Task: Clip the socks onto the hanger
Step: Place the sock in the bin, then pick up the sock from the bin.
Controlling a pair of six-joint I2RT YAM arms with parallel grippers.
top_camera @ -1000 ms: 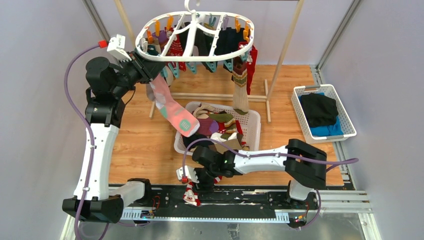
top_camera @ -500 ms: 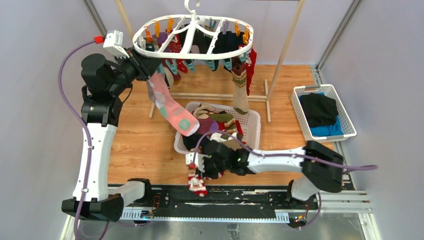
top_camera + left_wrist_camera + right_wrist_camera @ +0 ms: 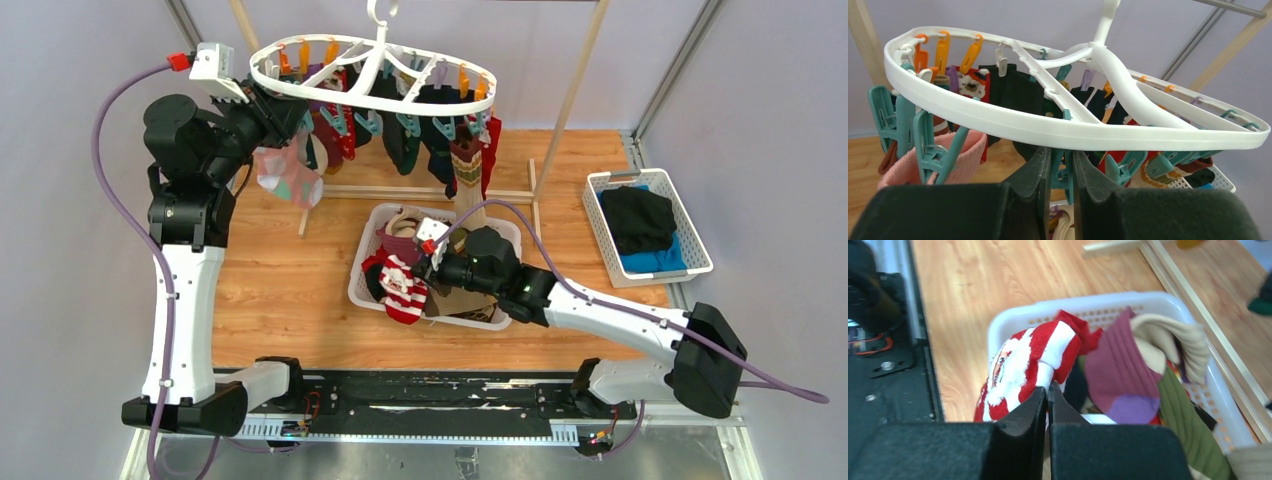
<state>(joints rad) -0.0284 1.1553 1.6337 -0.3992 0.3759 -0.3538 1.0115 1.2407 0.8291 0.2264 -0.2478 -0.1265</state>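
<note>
The white oval hanger [image 3: 375, 50] hangs at the back, tilted, with several socks clipped under it. My left gripper [image 3: 278, 108] is raised at its left end. In the left wrist view its fingers [image 3: 1062, 152] are shut on a teal clothespin [image 3: 1068, 172] just below the hanger's rim [image 3: 1048, 127]. A pink sock [image 3: 288, 172] hangs bunched beside it at another teal pin [image 3: 930, 152]. My right gripper [image 3: 420, 268] is shut on a red-white sock [image 3: 402, 288] at the near left corner of the sock basket [image 3: 510, 240]; the right wrist view shows the sock [image 3: 1020, 360] hanging in front of the basket's rim [image 3: 1013, 315].
The basket holds several loose socks, maroon [image 3: 1120, 360], beige and green. A second white basket [image 3: 600, 182] with black and blue clothes stands at the right. The wooden pole frame [image 3: 575, 90] stands behind the hanger. A black rail [image 3: 450, 395] runs along the near edge.
My right gripper shut on the red-white sock at the near edge and carried it up to the basket. My left arm rose, the hanger tilted down to the right and the pink sock bunched up.
</note>
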